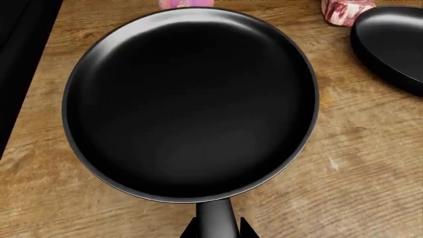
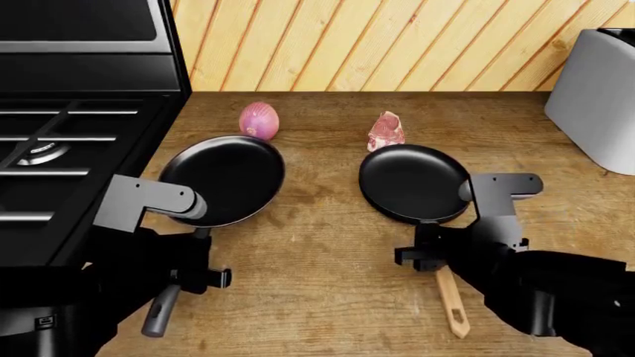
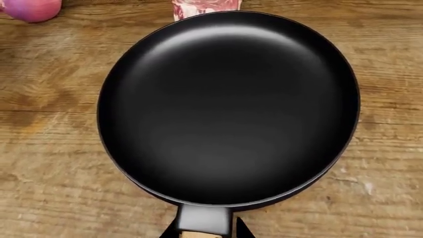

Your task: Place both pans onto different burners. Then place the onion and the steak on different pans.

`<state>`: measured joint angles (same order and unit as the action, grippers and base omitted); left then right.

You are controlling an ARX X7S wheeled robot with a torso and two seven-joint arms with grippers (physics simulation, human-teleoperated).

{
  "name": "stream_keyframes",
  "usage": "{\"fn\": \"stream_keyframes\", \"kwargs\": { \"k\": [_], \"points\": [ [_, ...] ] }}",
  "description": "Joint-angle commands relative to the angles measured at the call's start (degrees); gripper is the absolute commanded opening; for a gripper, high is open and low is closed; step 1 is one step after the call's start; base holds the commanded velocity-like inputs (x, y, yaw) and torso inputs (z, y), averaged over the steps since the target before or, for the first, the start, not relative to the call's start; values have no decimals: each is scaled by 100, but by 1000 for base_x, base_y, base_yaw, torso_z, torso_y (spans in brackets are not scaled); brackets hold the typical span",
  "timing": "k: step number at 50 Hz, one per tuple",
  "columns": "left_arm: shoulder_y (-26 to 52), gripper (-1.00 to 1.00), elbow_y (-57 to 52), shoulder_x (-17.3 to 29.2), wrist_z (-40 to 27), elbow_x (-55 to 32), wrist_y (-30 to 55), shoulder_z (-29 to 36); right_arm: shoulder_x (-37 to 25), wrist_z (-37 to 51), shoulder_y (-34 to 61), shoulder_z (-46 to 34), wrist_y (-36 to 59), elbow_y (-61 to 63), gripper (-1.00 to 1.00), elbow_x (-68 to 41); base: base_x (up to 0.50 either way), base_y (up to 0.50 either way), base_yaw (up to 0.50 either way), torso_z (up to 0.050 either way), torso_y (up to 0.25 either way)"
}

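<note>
While both pans (image 2: 223,178) sit on the counter (image 2: 317,282), onion (image 2: 259,120) and steak (image 2: 386,131) lie behind.

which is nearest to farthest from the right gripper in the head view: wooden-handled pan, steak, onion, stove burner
1. Wooden-handled pan, directly ahead of the right gripper.
2. Steak, just beyond that pan.
3. Onion, farther back and toward the left.
4. Stove burner, far left on the stove.
</note>
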<state>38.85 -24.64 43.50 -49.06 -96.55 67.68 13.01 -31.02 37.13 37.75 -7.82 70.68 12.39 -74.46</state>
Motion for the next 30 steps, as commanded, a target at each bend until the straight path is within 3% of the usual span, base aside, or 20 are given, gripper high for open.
{"fn": "stream_keyframes", "kwargs": {
  "k": [1,14,30],
  "points": [
    [191,-100,-42,6,-139,129,-89,-142,1,-75,-131,-84,-35,-66,-100,-94,0,0,0,0,0],
    [134,-100,-39,24,11,268,-145,-125,-47,101,-124,-55,44,25,-100,-271,0,0,0,1,1],
    [122,-100,-47,36,117,369,-199,-96,-314,996,65,301,402,477,-100,-1244,-1,0,0,1,3]
  ]
}}
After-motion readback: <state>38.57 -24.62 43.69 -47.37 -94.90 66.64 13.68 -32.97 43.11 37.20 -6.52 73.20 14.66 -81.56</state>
